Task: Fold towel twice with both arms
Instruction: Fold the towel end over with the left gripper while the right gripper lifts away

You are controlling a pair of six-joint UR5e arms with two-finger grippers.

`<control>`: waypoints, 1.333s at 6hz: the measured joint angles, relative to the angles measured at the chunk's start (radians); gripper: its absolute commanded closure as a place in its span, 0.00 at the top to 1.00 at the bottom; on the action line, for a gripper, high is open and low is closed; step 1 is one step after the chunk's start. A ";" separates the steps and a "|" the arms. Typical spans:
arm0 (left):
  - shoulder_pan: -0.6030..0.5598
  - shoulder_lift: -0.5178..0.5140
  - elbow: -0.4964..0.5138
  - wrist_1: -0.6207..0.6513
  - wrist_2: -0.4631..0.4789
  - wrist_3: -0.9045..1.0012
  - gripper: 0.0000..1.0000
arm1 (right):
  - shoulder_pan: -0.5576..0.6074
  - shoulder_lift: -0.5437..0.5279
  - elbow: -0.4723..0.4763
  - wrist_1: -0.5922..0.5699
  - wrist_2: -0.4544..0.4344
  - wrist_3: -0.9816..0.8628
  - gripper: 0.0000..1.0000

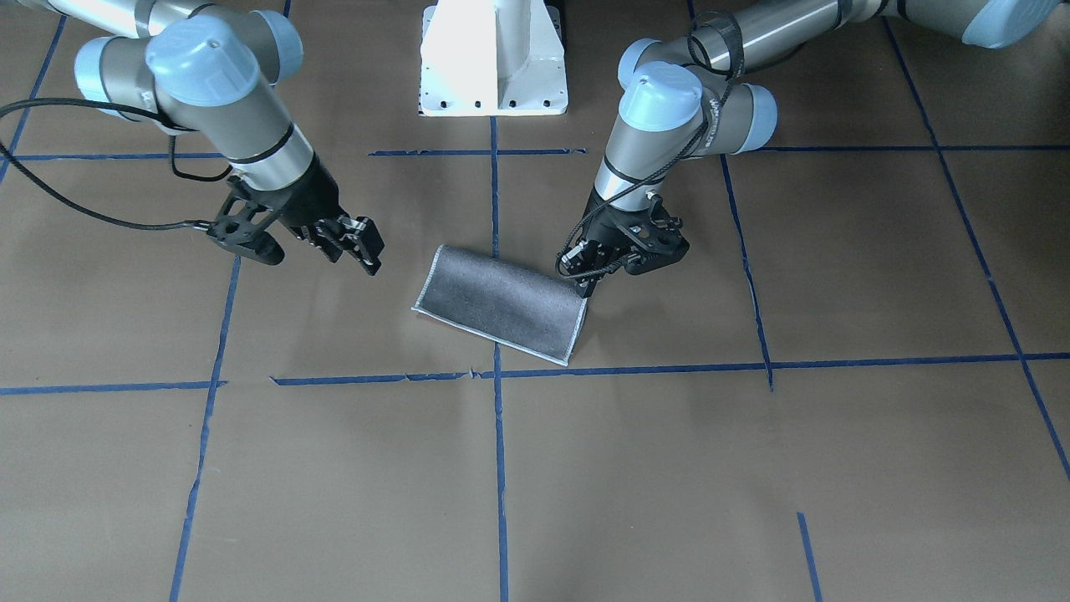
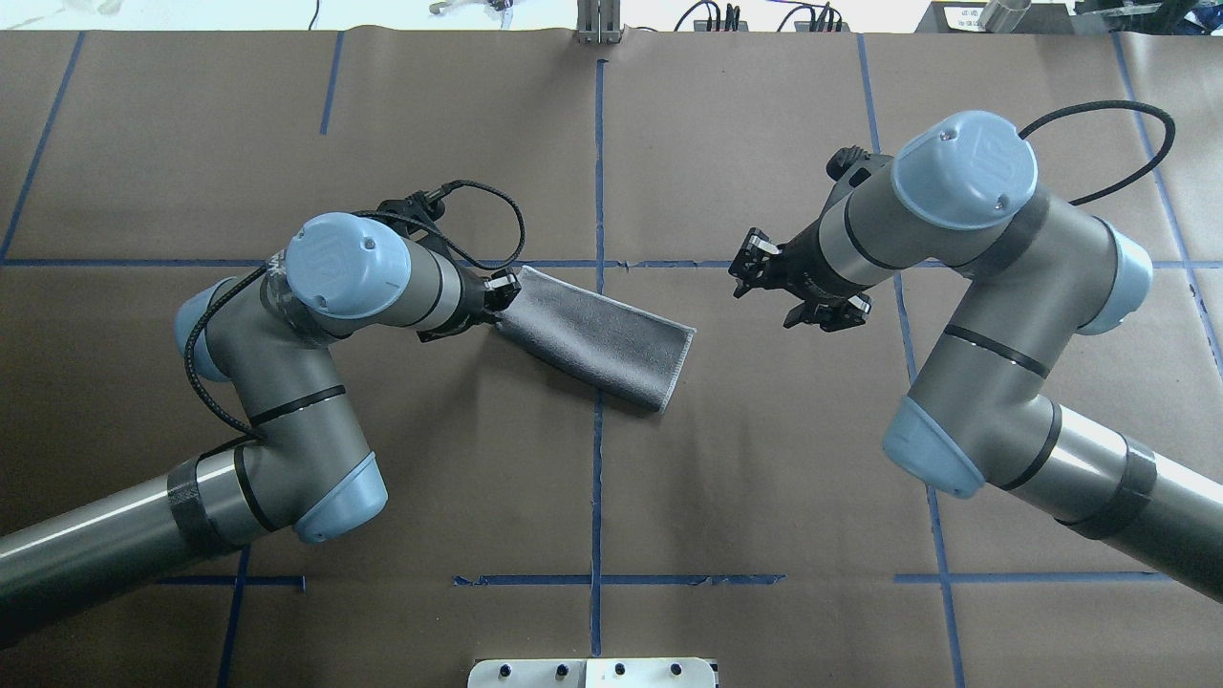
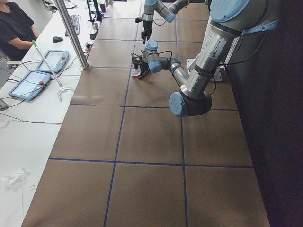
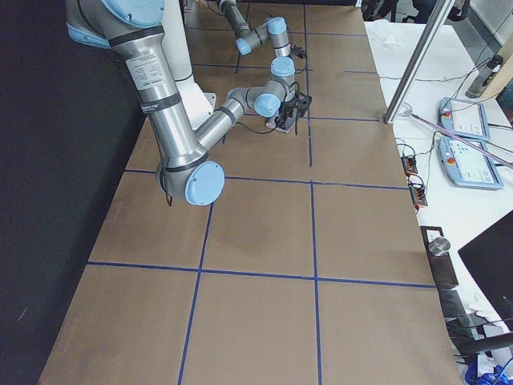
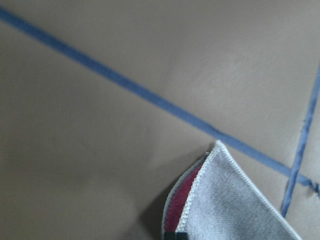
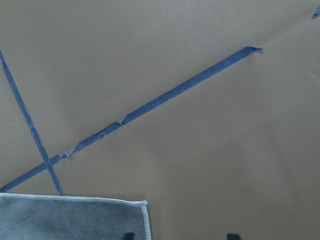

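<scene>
The small terry cloth towel (image 2: 597, 334) lies folded into a narrow rectangle near the centre of the brown paper-covered surface (image 2: 764, 478), grey face up with a whitish hem at its edges. In the overhead view its long axis runs from 10 o'clock to 4 o'clock, across a blue tape line (image 2: 597, 478) of the grid.

The black skeletal left gripper (image 2: 499, 291) sits at the 10 o'clock end of the towel. Its jaws are closed on that end. The left wrist view shows the two layers parted slightly there, with the pink inner face visible between the hems.

The black skeletal right gripper (image 2: 769, 291) hangs above the surface at about 3 o'clock from the towel, clear of the cloth. Its jaws are spread wide and hold nothing.
</scene>
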 measured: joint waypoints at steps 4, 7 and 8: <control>0.166 -0.128 0.056 -0.016 0.205 0.080 0.03 | 0.077 -0.028 0.028 0.000 0.078 -0.017 0.69; 0.201 -0.203 0.068 -0.024 0.253 0.074 0.05 | 0.078 -0.037 0.029 0.000 0.079 -0.018 0.69; 0.214 -0.211 0.074 -0.024 0.257 0.073 0.30 | 0.078 -0.038 0.029 0.000 0.079 -0.018 0.70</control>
